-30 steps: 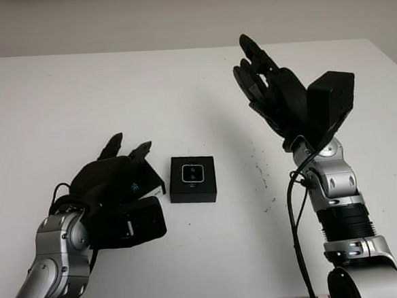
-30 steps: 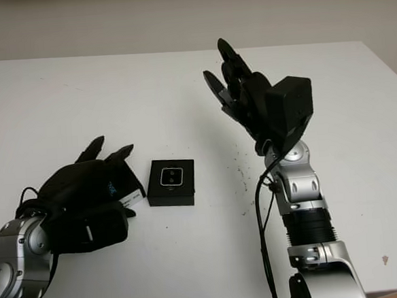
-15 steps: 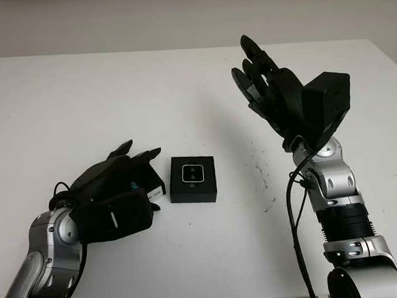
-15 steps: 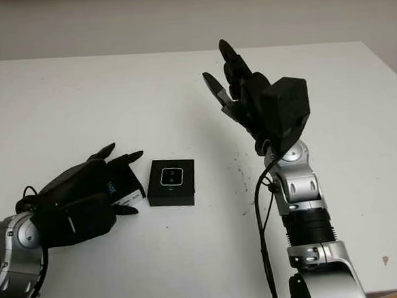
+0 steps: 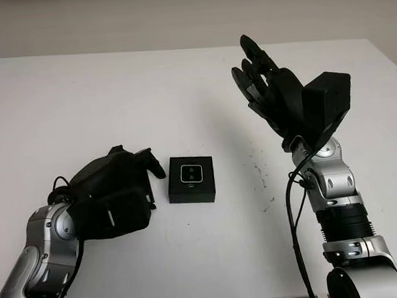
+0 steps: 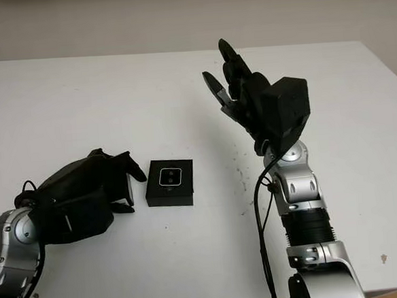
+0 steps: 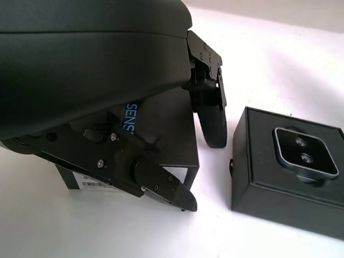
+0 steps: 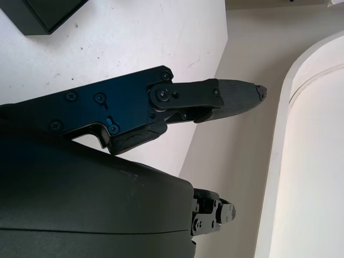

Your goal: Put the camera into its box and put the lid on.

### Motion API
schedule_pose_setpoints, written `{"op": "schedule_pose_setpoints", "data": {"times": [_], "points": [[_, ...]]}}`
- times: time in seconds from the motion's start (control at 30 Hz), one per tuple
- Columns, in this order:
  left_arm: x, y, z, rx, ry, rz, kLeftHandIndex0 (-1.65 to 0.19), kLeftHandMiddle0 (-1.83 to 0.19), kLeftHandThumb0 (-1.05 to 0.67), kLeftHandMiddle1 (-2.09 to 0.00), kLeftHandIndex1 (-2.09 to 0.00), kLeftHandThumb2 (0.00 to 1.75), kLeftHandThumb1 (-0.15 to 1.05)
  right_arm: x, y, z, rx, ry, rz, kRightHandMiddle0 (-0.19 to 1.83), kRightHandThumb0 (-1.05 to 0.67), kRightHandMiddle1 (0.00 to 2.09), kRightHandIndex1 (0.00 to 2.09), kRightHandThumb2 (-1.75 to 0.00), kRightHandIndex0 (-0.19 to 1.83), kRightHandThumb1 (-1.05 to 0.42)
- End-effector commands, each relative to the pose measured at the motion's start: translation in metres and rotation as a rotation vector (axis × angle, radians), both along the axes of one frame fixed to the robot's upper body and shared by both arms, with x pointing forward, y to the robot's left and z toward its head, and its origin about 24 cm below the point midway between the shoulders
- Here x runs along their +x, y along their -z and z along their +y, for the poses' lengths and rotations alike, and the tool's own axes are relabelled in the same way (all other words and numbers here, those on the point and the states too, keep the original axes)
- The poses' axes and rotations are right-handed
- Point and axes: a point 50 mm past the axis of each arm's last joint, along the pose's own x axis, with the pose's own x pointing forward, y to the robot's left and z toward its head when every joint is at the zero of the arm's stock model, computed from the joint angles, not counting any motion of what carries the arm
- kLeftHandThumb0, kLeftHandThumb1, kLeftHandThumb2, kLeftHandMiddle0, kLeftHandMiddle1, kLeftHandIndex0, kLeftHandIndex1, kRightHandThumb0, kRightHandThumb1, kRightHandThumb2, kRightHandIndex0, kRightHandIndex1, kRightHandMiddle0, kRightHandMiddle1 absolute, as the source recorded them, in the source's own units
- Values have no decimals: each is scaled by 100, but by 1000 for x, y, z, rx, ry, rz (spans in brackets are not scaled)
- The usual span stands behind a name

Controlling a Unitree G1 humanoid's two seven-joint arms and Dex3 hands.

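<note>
The small camera (image 5: 191, 173) sits lens-up inside its black box (image 5: 191, 191) at the middle of the table. Just left of the box lies the black lid (image 7: 166, 129), with a white barcode label on its side. My left hand (image 5: 143, 180) covers it, fingers curled down over the edge nearest the box and the thumb along the front edge. From the head camera the lid is almost wholly hidden under that hand. My right hand (image 5: 256, 77) is open and held high above the table, right of the box.
The white table (image 5: 79, 96) stretches wide behind and to both sides of the box. Small dark specks (image 5: 260, 172) dot the surface right of the box. A pale wall (image 5: 175, 14) stands beyond the table's far edge.
My left hand's fingers went from stretched out over the lid to curled down around it. The box stayed where it was. The right hand stayed raised in place.
</note>
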Motion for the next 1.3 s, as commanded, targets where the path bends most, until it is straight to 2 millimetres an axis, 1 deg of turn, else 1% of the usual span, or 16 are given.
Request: {"op": "schedule_pose_setpoints", "data": {"times": [0.0,0.17,0.3,0.37,0.43,0.5,0.63,0.7,0.73,0.9,1.03,1.17,1.27], "points": [[0,3,4,17,-27,-25,-35,-33,-6,-126,-138,5,95,-2,-4,2,17,-10,-17,-2,-72,11,6,-30,-5,-105],[0,-6,5,30,-52,-116,-32,-34,-6,-120,-134,5,96,-2,-3,2,1,-8,-22,0,-74,12,6,-30,-4,-105],[1,-20,4,64,-42,-184,-35,-38,-5,-118,-125,5,95,-3,-1,3,14,-21,-19,-1,-74,11,6,-29,-5,-105],[2,-29,4,75,-25,-216,-35,-36,-5,-121,-124,6,96,-3,-1,4,24,-24,-14,-1,-74,11,6,-29,-5,-105],[3,-39,2,78,-1,-253,-36,-33,-6,-132,-127,6,97,-4,0,4,28,-26,-14,-1,-74,11,6,-28,-5,-105],[4,-50,0,73,20,-280,-37,-32,-7,-138,-130,5,96,-4,0,5,26,-24,-16,-1,-74,12,6,-28,-5,-105],[5,-73,-6,57,94,-327,-38,-32,-7,-142,-133,5,96,-4,1,7,13,-19,-22,0,-75,13,6,-28,-4,-105],[5,-80,-9,46,121,-321,-38,-33,-7,-142,-134,5,96,-4,1,7,17,-17,-21,0,-74,13,6,-28,-4,-105],[5,-83,-11,28,136,-312,-40,-36,-8,-139,-134,5,95,-4,2,8,17,-16,-19,0,-74,13,6,-28,-4,-105],[8,-92,-21,-77,245,-226,-43,-46,-10,-138,-136,5,95,-5,2,10,29,-17,-15,-1,-73,14,6,-27,-4,-105],[11,-94,-26,-112,275,-167,-46,-51,-8,-130,-137,5,93,-4,2,10,23,-12,-18,-2,-73,14,6,-27,-4,-105],[13,-92,-29,-148,294,-93,-46,-50,-7,-126,-136,5,93,-4,0,10,40,3,-19,-4,-74,13,4,-28,-7,-105],[15,-89,-30,-170,297,-51,-44,-50,-7,-128,-139,5,93,-3,-2,10,47,16,-26,-7,-75,12,3,-30,-9,-105]]}}
